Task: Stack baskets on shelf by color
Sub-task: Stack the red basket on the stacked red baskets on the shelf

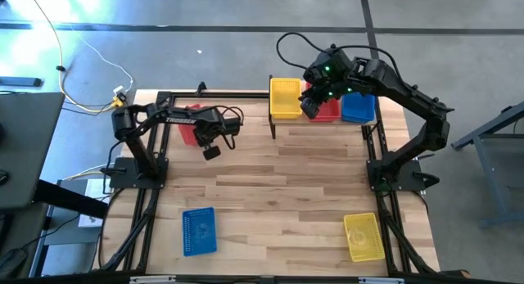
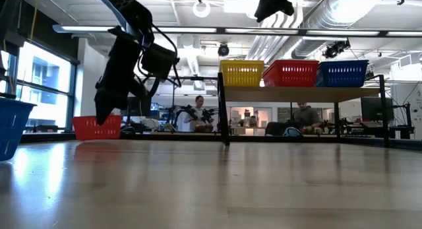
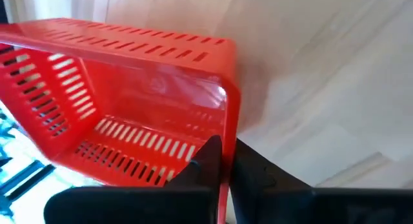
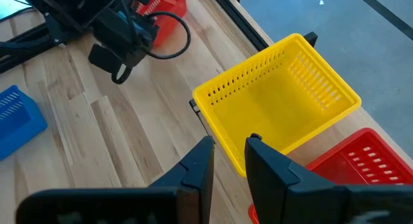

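A red basket (image 1: 187, 132) stands on its bottom on the table at the far left, also in the low view (image 2: 97, 127). My left gripper (image 3: 226, 161) slants down onto it and is shut on one of its walls. The shelf (image 2: 290, 94) at the far right carries a yellow basket (image 1: 285, 98), a red basket (image 1: 326, 110) and a blue basket (image 1: 358, 107) side by side. My right gripper (image 4: 229, 150) hangs open above the shelf, over the yellow basket's edge (image 4: 219, 130), with nothing between its fingers. My left gripper pinches the red basket's wall (image 3: 224, 130) at its rim, close to a corner, with one finger (image 3: 205, 156) inside the basket and one outside. The fingers come slanting down from above. The basket sits on the table.
A blue basket (image 1: 199, 231) lies near the table's front left and a yellow basket (image 1: 364, 236) near the front right. Black frame rails (image 1: 147, 202) run along the table's sides. Bare wood lies between the shelf and the two near baskets. People sit in the room beyond.
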Robot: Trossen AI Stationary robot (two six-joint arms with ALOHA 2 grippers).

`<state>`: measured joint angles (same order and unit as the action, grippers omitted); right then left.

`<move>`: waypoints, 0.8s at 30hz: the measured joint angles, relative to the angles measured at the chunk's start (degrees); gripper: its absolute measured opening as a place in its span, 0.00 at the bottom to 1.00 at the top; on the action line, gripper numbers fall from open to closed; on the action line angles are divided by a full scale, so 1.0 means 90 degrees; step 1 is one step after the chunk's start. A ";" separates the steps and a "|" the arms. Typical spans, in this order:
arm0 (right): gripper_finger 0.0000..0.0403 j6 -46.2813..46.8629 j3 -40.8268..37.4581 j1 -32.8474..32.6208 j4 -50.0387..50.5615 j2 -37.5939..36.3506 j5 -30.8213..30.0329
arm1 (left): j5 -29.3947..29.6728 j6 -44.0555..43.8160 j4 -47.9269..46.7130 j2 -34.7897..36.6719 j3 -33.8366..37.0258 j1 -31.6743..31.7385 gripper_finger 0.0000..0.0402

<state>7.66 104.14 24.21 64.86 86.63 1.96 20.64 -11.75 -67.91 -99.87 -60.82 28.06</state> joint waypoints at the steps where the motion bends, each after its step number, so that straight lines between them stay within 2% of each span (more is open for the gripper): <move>1: 0.19 0.0000 0.0000 0.0000 -0.0002 0.0000 0.0000 | -0.0067 -0.0062 -0.0006 0.0053 -0.0002 -0.0027 0.02; 11: 0.19 0.0298 0.0000 0.0000 -0.0002 0.0000 0.0000 | -0.0177 -0.0511 -0.0198 0.0997 -0.0002 -0.0690 0.01; 18: 0.19 0.0350 0.0000 -0.0119 -0.0042 0.0000 -0.0005 | -0.0277 -0.0792 -0.0200 0.1723 -0.0356 -0.1527 0.00; 24: 0.19 0.1197 0.0002 -0.0470 -0.0287 0.0000 -0.0007 | -0.0097 -0.0558 -0.0237 0.2024 -0.0815 -0.2290 0.00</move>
<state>18.43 104.16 19.98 62.28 86.63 1.89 19.77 -16.77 -70.04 -81.65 -68.16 7.45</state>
